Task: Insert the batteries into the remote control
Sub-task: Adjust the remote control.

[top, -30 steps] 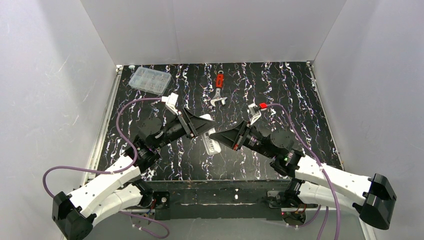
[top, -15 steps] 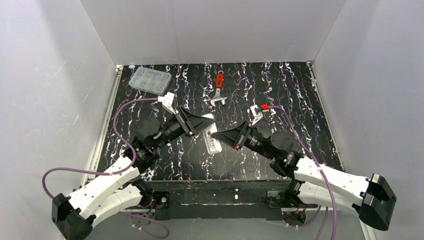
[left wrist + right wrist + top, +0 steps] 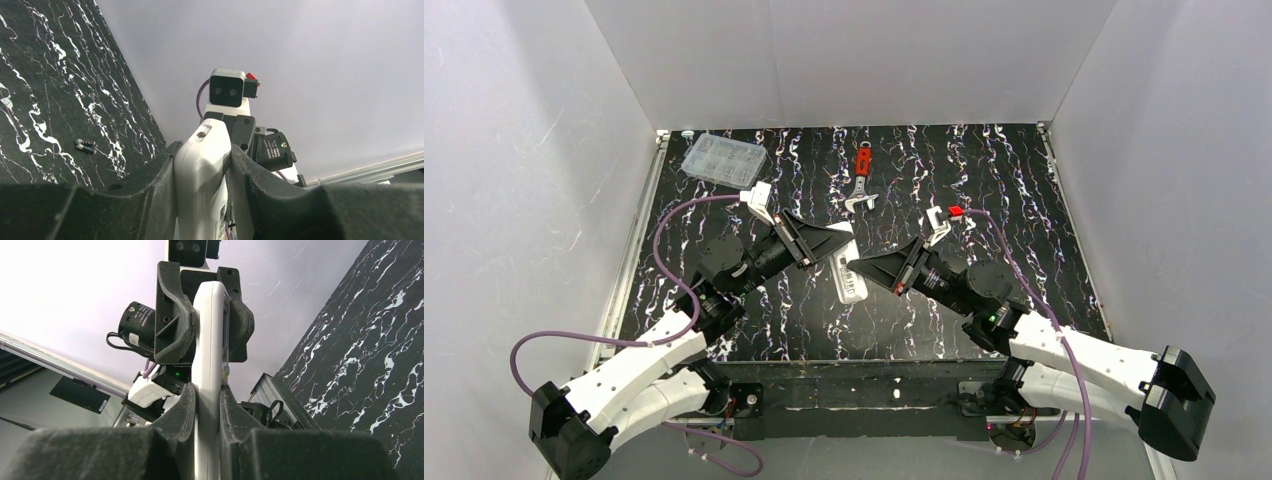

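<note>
The left arm and the right arm have white link shells, black round joint motors and a black block at the elbow. A purple cable runs along each. The left gripper and the right gripper are black and wedge-shaped, with matte, slightly rough fingers. The right wrist carries a black-faced camera on a white mount, with a red plug.

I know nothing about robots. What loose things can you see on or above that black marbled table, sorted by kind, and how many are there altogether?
Slim white rectangular remote control, gripped from both sides: 1
Clear plastic compartment box: 1
Red-handled metal wrench: 1
Small dark cylinders, probably batteries: 2
Total: 5
</note>
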Controlling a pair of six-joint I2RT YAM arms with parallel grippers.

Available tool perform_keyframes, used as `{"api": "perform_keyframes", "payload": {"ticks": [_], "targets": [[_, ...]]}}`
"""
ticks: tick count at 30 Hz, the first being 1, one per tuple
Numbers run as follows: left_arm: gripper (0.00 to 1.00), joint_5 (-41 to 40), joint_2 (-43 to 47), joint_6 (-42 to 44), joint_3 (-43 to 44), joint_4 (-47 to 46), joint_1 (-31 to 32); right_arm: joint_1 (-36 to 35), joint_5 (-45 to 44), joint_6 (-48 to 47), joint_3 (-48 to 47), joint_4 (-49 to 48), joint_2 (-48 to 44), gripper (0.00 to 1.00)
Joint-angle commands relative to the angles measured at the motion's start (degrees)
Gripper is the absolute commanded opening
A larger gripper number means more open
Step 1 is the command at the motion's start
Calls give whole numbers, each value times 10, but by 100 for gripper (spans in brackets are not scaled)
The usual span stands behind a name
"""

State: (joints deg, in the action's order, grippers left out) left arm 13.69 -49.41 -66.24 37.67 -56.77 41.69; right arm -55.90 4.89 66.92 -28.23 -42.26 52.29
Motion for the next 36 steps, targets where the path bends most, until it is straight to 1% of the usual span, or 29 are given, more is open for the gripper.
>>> {"api": "perform_keyframes", "payload": {"ticks": [1,4,6,13,14,15,16,24,31,33,35,36], "targets": [[0,13,7,-2,1,-68,2,4,6,-36,-19,15,6,13],[0,14,7,0,2,-68,2,4,10,-45,-20,20,6,25],[0,15,5,-1,2,-71,2,4,12,-47,-20,20,7,30],[0,16,4,-1,2,-77,2,4,14,-43,-18,20,12,37],[0,-14,4,-1,1,-78,2,4,14,-43,-18,22,12,38],[0,11,5,-2,2,-77,2,4,15,-42,-18,22,13,39],[0,13,5,-2,2,-77,2,4,16,-42,-18,21,13,40],[0,7,8,1,-3,-69,2,4,56,-40,-20,2,24,47],[0,5,4,3,-4,-76,2,4,106,-22,-21,-39,50,47],[0,4,6,7,-4,-75,1,4,110,-20,-21,-40,52,43],[0,3,7,10,-3,-71,1,4,110,-19,-20,-39,50,36],[0,3,10,13,-3,-68,1,4,109,-20,-19,-40,49,31]]}}
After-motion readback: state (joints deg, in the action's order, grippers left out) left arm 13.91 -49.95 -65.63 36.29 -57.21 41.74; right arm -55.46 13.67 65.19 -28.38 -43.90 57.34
